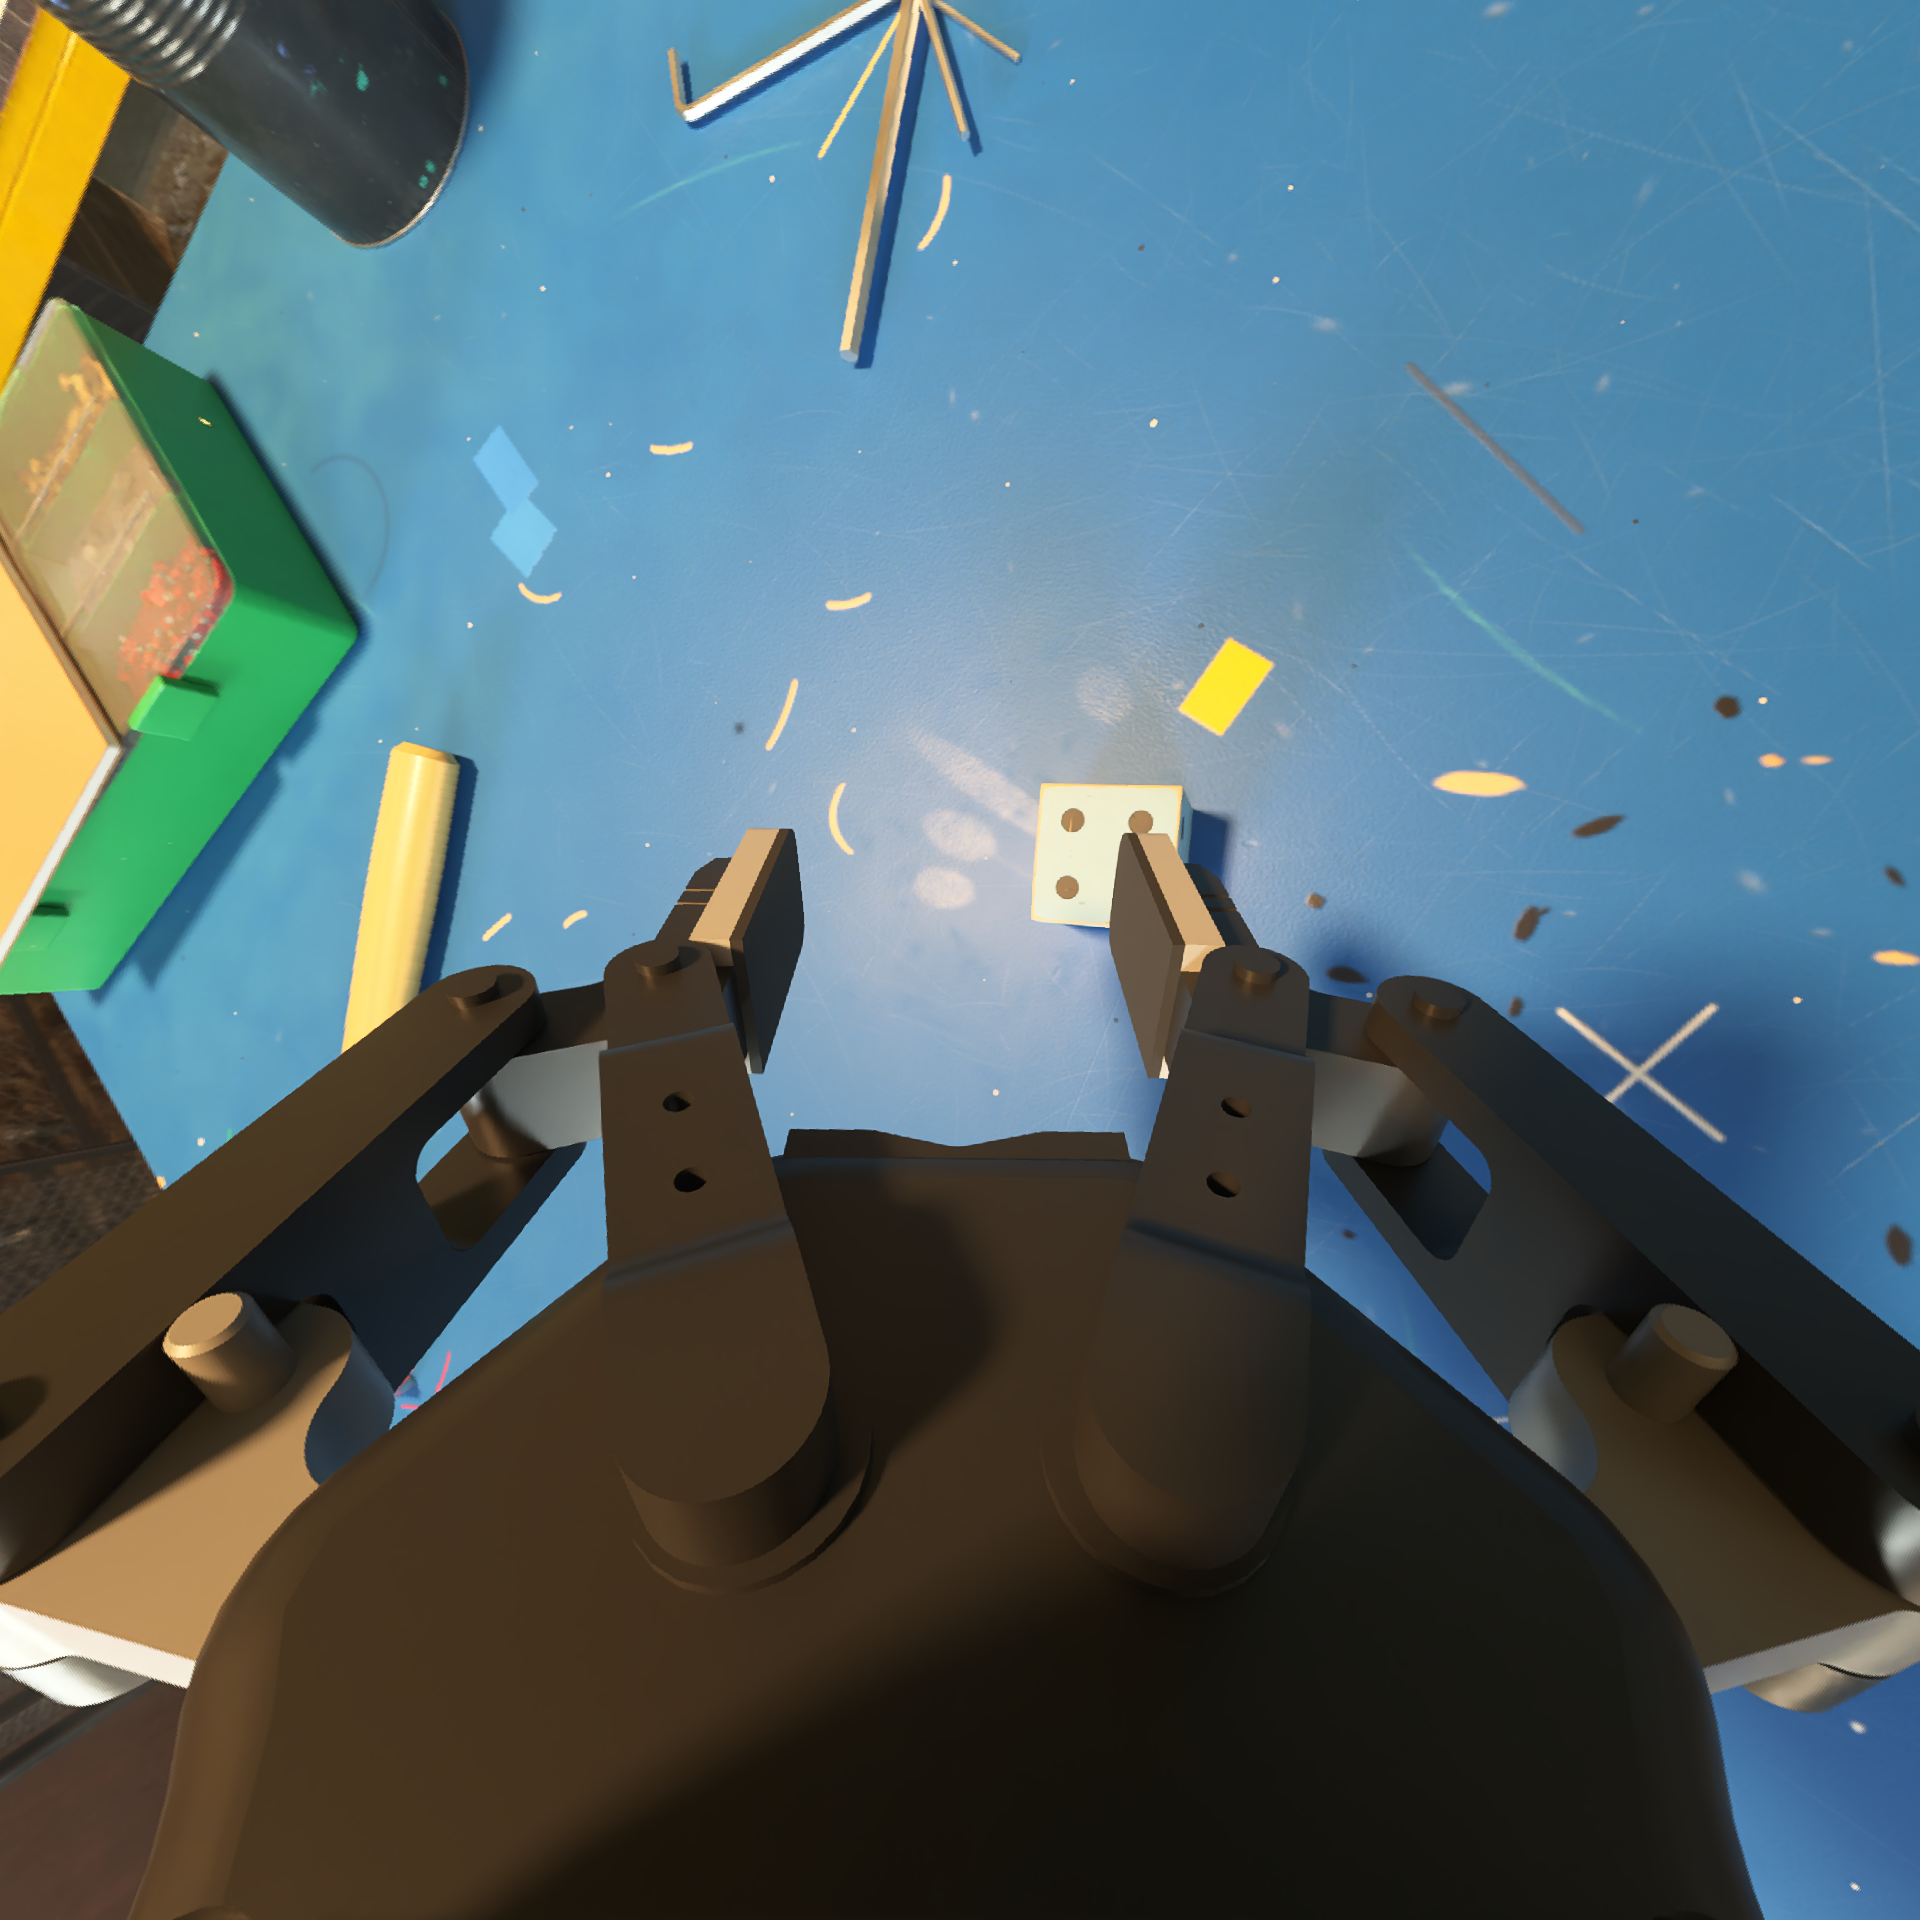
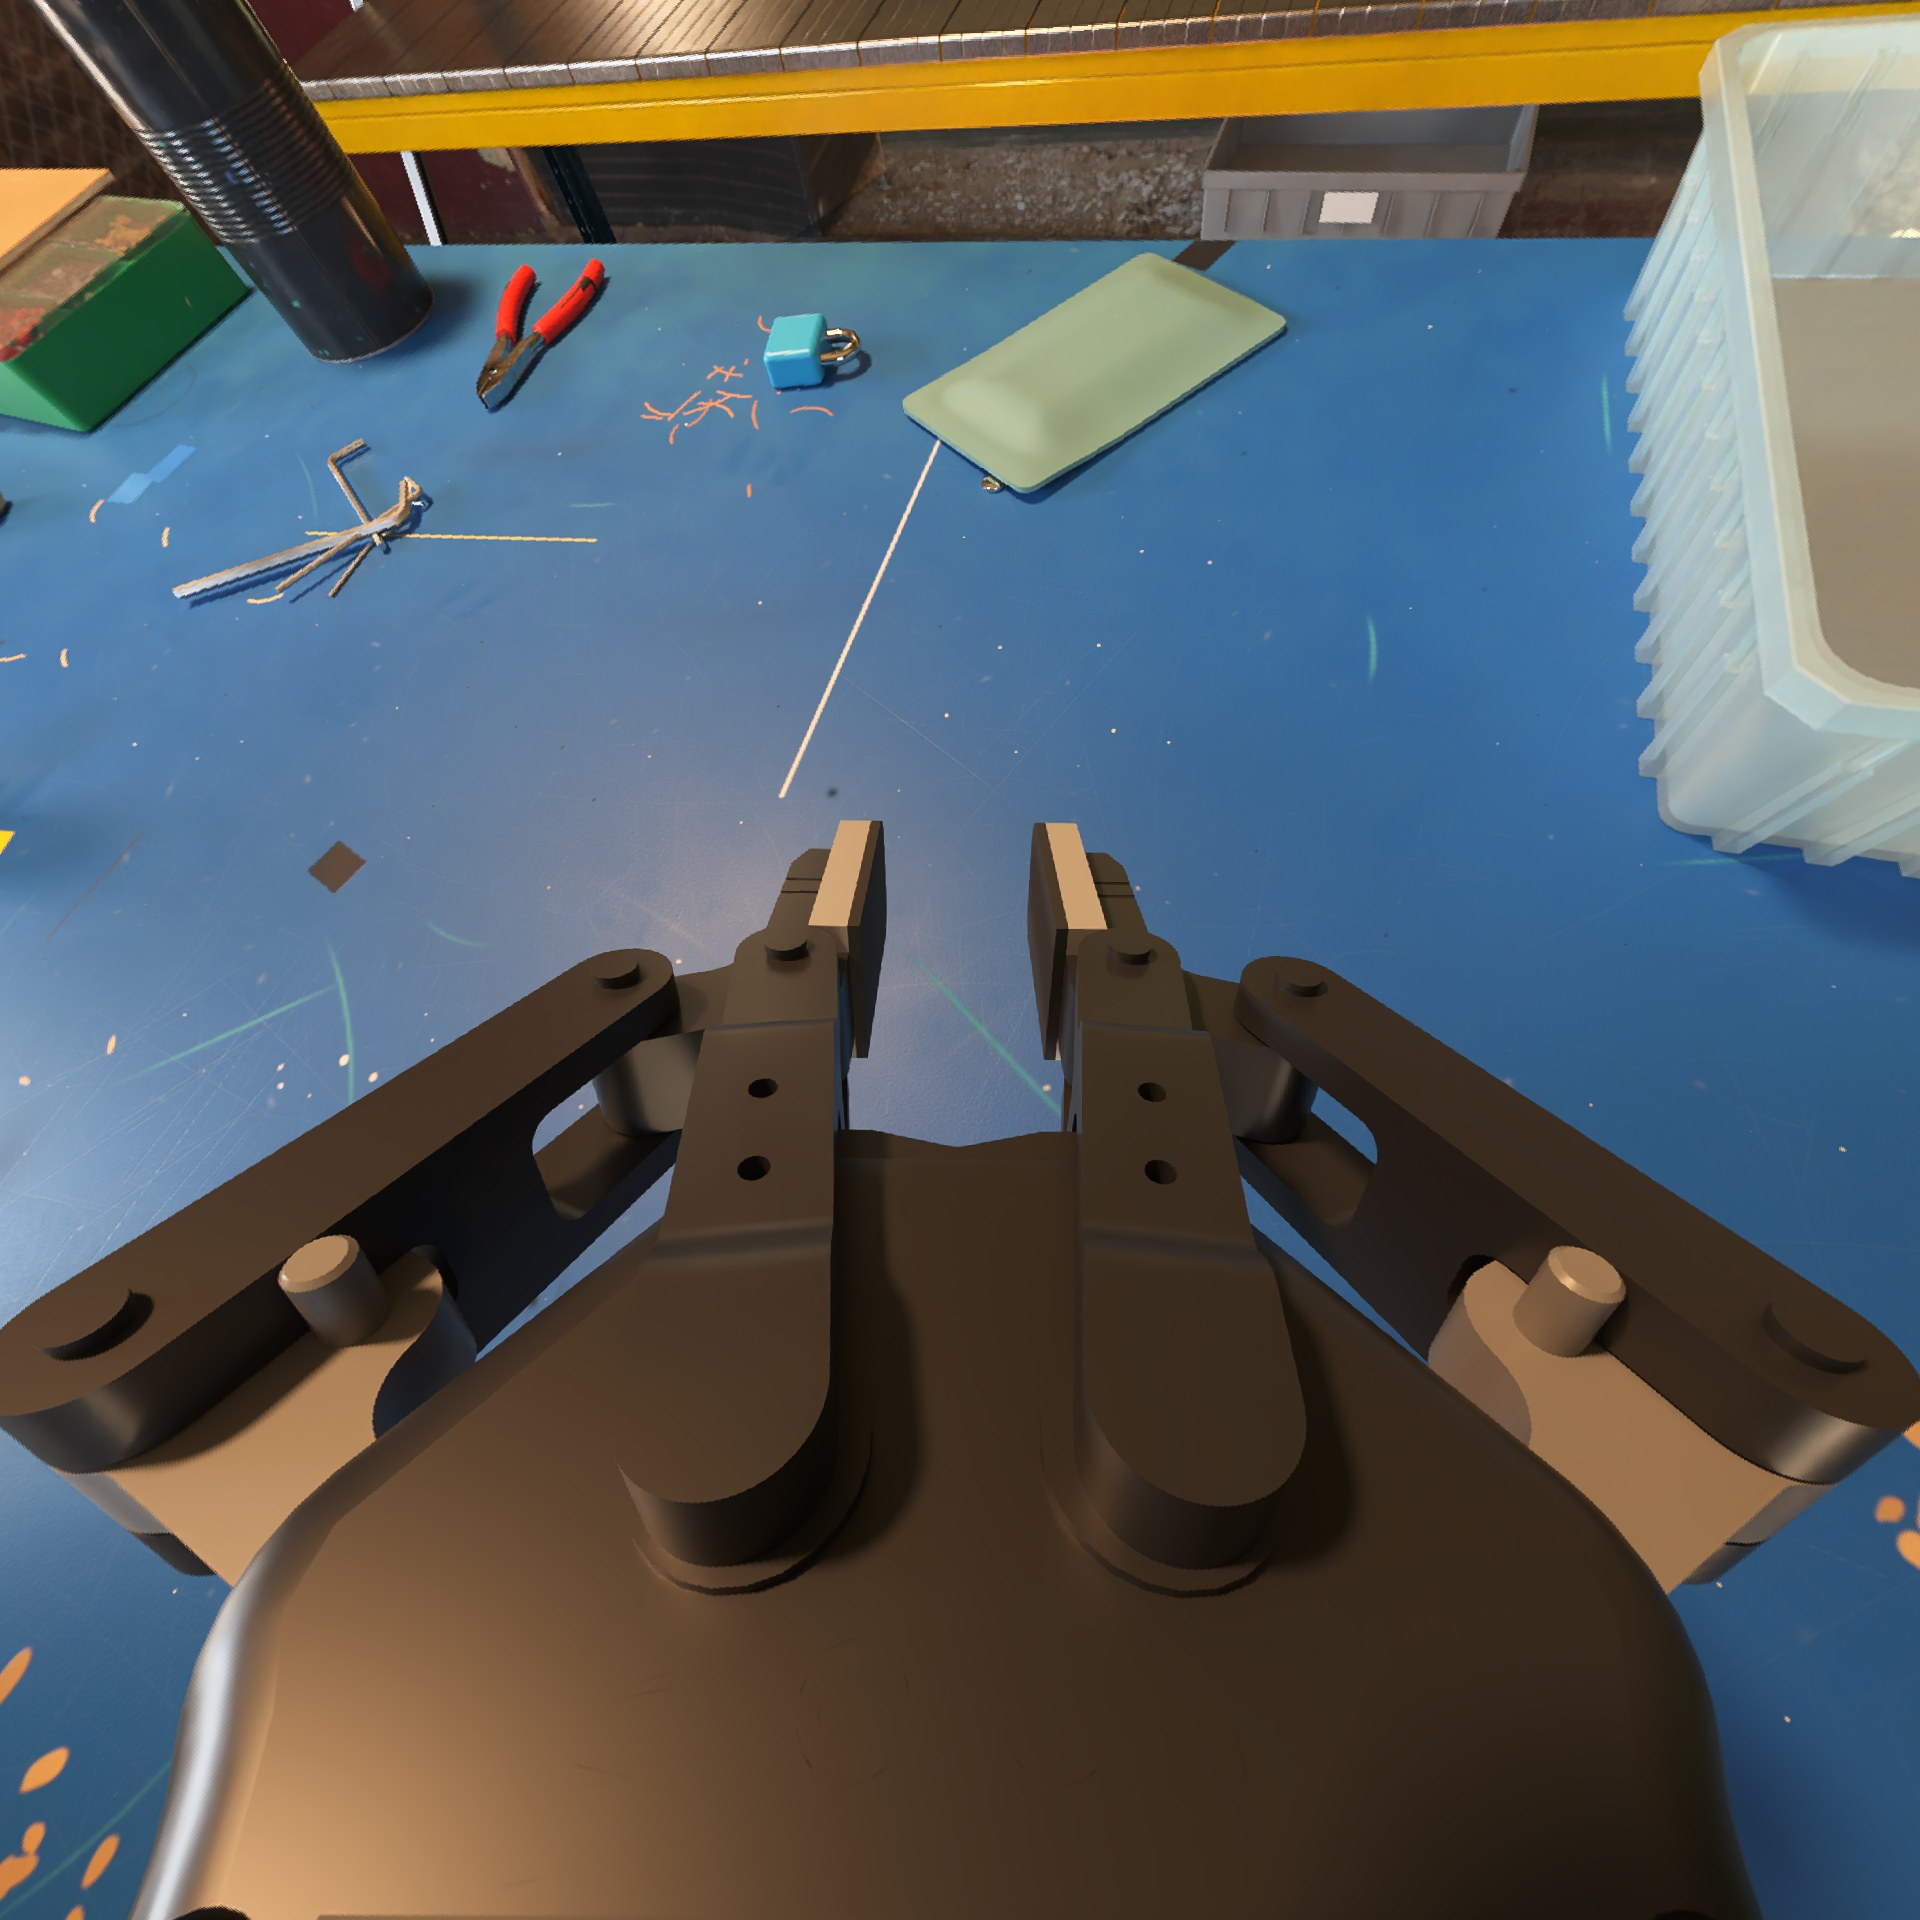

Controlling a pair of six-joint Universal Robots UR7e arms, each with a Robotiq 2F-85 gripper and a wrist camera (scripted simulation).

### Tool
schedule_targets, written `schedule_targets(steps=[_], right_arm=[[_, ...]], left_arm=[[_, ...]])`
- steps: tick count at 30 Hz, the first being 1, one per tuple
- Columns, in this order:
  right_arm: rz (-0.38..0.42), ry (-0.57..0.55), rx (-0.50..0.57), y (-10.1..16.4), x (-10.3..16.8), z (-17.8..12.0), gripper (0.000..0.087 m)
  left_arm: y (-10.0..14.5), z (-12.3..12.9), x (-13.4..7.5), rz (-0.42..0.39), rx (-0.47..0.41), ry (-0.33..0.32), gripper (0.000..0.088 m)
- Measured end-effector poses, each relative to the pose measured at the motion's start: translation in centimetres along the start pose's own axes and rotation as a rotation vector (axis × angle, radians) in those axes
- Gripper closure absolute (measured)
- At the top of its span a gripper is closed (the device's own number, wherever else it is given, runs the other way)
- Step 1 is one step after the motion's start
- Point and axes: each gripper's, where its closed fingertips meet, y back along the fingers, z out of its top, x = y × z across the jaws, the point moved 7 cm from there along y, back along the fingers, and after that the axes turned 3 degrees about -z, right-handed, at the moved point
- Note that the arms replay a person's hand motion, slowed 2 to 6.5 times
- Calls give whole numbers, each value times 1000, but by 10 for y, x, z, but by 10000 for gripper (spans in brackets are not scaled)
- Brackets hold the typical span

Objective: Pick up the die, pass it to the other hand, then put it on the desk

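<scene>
Left gripper (image 1: 961, 883), jaws apart, hovers beside the small die (image 1: 1081, 857) mid-desk; it looks light and rigid, best pinched across flat opposite faces.

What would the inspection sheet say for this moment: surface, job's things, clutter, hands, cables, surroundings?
Surface: blue desk, scratched and flecked.
Job's things: die on the desk, partly behind the left hand's right fingertip.
Clutter: green box, dowel, yellow scrap, hex keys, red-handled pliers, blue padlock, pale green pad, clear bin.
Hands: left hand open, empty; right hand open, empty.
Cables: nothing seen.
Surroundings: dark cylinder, yellow rail, grey crate.
</scene>
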Motion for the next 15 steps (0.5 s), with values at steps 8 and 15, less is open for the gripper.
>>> schedule_targets(steps=[8,15], right_arm=[[1,0,9,-2,0,-1,621],[3,1,18,-3,0,-2,621]], left_arm=[[-5,1,-5,-63,23,22,320],[-9,1,-9,-113,68,33,266]])
